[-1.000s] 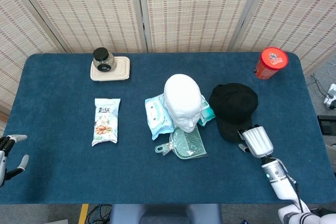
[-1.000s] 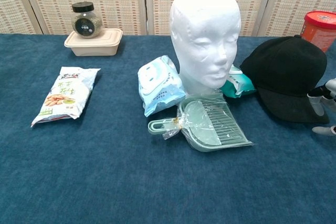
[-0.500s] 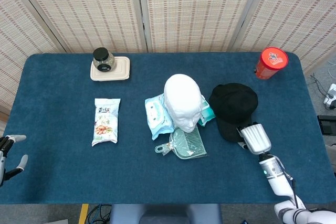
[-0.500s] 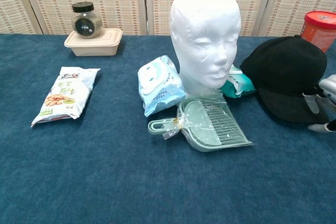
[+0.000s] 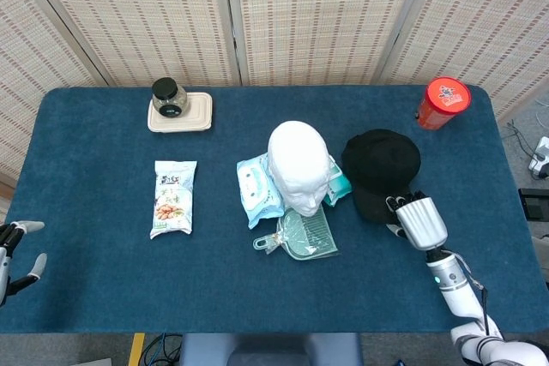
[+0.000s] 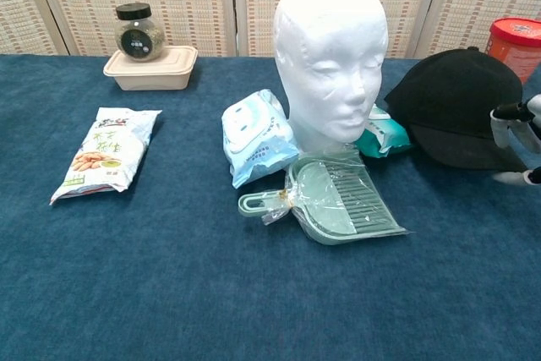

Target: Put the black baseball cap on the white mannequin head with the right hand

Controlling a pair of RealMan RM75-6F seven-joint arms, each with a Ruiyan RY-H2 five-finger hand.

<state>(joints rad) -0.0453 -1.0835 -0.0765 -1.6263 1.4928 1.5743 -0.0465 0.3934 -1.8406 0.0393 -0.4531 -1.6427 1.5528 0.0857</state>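
cap [image 5: 380,165] right of center, just right of mannequin head [image 5: 298,165], brim toward lower right. right hand [image 5: 418,220] at brim's lower-right edge, fingers touching brim; can't tell if gripping. left hand [image 5: 12,250] lower left, fingers apart, holding nothing.

- Cap [image 5: 381,164], at the fingertips of the right hand [image 5: 419,222]: matt black cloth.
- Hand: smooth silvery shell, faintly glossy.
- Head [image 5: 298,165], beyond the cap from the hand: matt white foam, finely grained.
- Dustpan [image 6: 341,199], beside the head: pale green plastic in glossy clear wrap.
- Table [image 5: 103,280] under the hand: matt blue napped cloth.
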